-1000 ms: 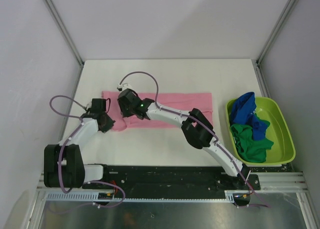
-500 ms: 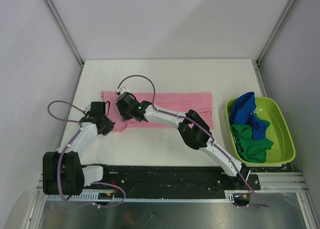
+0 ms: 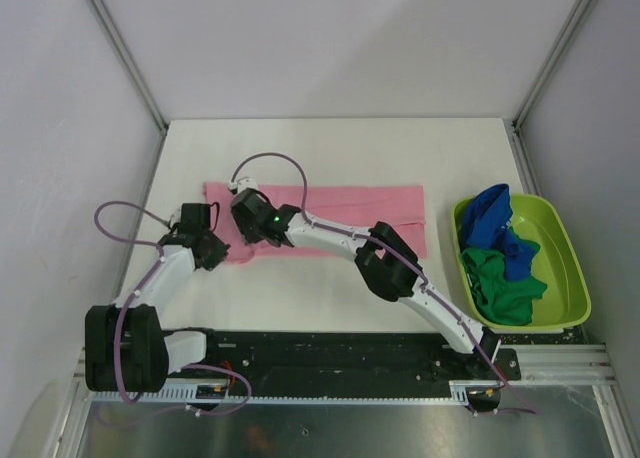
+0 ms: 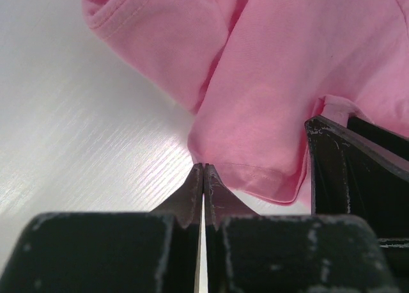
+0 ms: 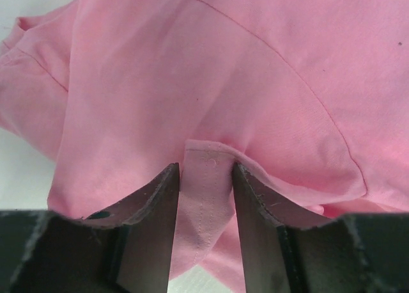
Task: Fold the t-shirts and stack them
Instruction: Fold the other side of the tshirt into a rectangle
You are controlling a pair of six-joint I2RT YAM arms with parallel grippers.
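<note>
The light pink t-shirt (image 3: 370,200) lies spread out flat and wide across the middle of the table. My right gripper (image 3: 248,230) is over its left part; in the right wrist view the gripper (image 5: 204,168) is part open around a raised fold of the shirt's hem (image 5: 206,197). My left gripper (image 3: 216,248) is at the shirt's near left corner. In the left wrist view the gripper (image 4: 204,168) is shut, its tips just touching the pink hem (image 4: 255,174), with nothing seen between them. A royal blue t-shirt (image 3: 495,223) and a dark green t-shirt (image 3: 500,283) lie crumpled in the tub.
The lime-green plastic tub (image 3: 575,278) stands at the table's right edge. Grey walls with metal corner posts close in the back and both sides. The right gripper's black body (image 4: 358,171) shows close by in the left wrist view.
My right gripper has come down a little over the pink shirt. My left gripper has barely moved. The shirt's outline looks the same.
</note>
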